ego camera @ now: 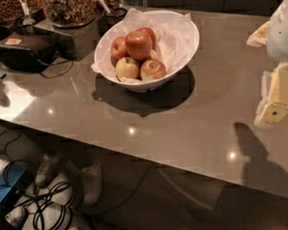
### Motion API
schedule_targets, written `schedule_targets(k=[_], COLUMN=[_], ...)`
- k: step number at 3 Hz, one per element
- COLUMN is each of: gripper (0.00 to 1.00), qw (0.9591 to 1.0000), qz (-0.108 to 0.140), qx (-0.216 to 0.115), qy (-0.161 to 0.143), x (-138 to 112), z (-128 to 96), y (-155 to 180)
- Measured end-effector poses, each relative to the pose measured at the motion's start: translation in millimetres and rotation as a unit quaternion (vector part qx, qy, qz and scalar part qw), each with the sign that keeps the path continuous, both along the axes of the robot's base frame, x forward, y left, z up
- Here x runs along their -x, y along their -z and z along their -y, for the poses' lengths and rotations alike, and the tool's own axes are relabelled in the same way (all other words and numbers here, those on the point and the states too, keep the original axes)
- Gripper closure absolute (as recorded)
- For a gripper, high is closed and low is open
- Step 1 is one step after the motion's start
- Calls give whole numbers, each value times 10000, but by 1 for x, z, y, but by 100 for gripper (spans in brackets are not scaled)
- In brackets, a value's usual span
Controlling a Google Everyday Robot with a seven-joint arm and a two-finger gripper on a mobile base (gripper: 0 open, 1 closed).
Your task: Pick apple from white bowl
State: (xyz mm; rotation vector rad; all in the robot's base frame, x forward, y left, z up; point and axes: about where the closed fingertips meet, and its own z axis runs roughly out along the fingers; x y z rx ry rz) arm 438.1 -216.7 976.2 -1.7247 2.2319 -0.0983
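Note:
The white bowl (183, 42) stands on the grey table, lined with crumpled white paper and holding several apples. The apple (138, 43), the largest and deep red, lies on top of the pile in the middle. Smaller red apples (119, 46) and yellow-green apples (127, 68) lie around and under it. My gripper (274, 111), pale yellow and white, hangs over the table at the right edge of the view. It is well to the right of the bowl and nearer than it, and it holds nothing I can see. Its shadow falls on the table below it.
Containers of snacks (70, 9) and a black device (22, 48) with a cable stand at the back left. The table's front edge (136, 151) runs diagonally. Below it are cables (47, 204) and someone's shoes (92, 182) on the floor.

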Motion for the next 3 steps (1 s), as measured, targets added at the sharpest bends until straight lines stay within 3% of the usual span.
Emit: schedule_targets(k=[2,3], gripper=[0,0], qw=[9999,9998], qz=[-122,-126], qx=[-68,125], qy=[93,-57], x=[-7,-32], z=[-12,-47], y=[-8,-21])
